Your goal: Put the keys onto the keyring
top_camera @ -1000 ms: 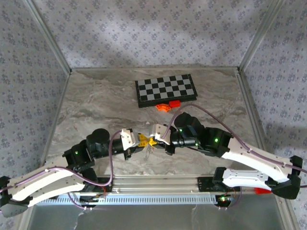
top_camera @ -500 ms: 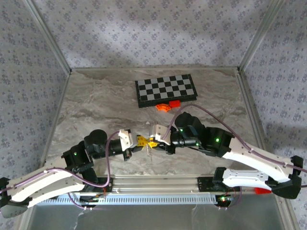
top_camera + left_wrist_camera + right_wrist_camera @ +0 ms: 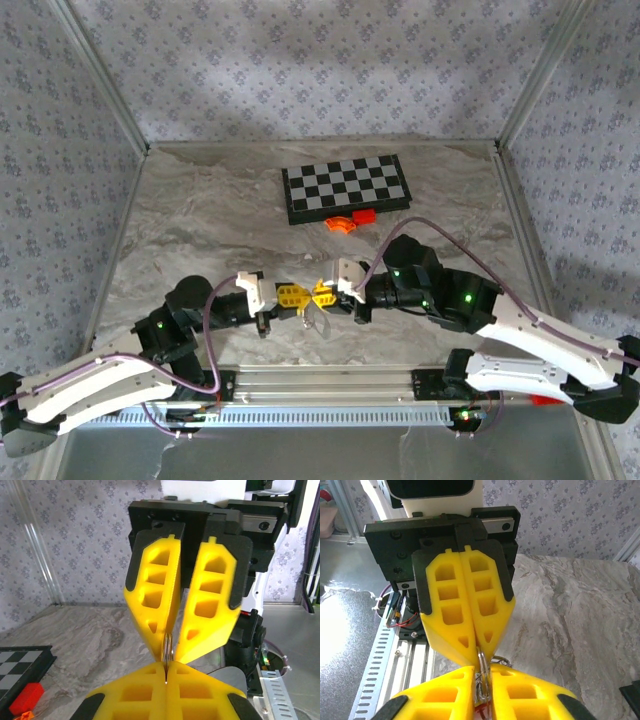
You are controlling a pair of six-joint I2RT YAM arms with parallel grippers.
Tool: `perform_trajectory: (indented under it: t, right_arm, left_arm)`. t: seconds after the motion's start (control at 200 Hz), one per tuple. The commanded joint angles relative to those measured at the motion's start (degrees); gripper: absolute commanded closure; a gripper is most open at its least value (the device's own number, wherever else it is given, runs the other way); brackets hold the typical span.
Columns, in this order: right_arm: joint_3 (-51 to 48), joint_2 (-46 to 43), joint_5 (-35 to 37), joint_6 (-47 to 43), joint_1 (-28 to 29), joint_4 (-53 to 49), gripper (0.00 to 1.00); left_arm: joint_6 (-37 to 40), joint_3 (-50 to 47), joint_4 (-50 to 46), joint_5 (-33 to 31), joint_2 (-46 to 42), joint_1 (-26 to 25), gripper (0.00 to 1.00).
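both arms bent inward, left gripper [image 3: 293, 296] and right gripper [image 3: 321, 293] meeting tip to tip, left pinched closed, right slightly open and closing

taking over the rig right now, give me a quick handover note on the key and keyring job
The left gripper is shut, pinching the keyring by its edge.
The right gripper is closing on the same keyring, tip to tip with the left.
A red bit low in the right grip is probably the key.
Done: ring held by the left gripper.
Left: can't tell if the key is threaded; check.

No legible text anywhere
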Motion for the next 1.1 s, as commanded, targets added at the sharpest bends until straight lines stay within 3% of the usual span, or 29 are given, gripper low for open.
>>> perform_trajectory:
  t: [0.0,0.13,0.245,0.355,0.455,0.655,1.094]
  right_arm:
    - [-0.62,-0.98,-1.36,1.02,-0.42,1.50,0.90]
    - [-0.74,-1.39,0.09,0.54,-0.59,1.45,1.00]
    - [-0.10,-1.01,2.96,0.09,-0.36,-0.13,1.00]
    - [1.32,0.11,4.80,-2.14,0.13,-3.92,1.00]
    - [2.83,1.23,6.04,-3.77,0.62,-7.04,1.00]
    - [4.78,3.09,7.22,-5.11,1.07,-10.71,1.00]
    - [4.26,4.17,3.86,-3.90,1.15,-8.44,1.00]
  left_arm:
    - [-1.74,-0.29,7.02,2.43,-0.23,0.03,1.00]
    - [-1.77,-0.65,7.13,2.17,0.04,0.03,1.00]
    - [-0.58,0.35,3.04,-1.06,-0.04,0.03,1.00]
    - [1.94,2.89,-4.08,-5.08,0.85,0.03,0.89]
    - [3.66,4.83,-8.36,-7.50,2.59,0.03,0.89]
    - [4.41,6.58,-10.00,-7.25,5.55,0.03,0.90]
    - [3.29,5.23,-7.24,-4.80,4.46,0.03,0.89]
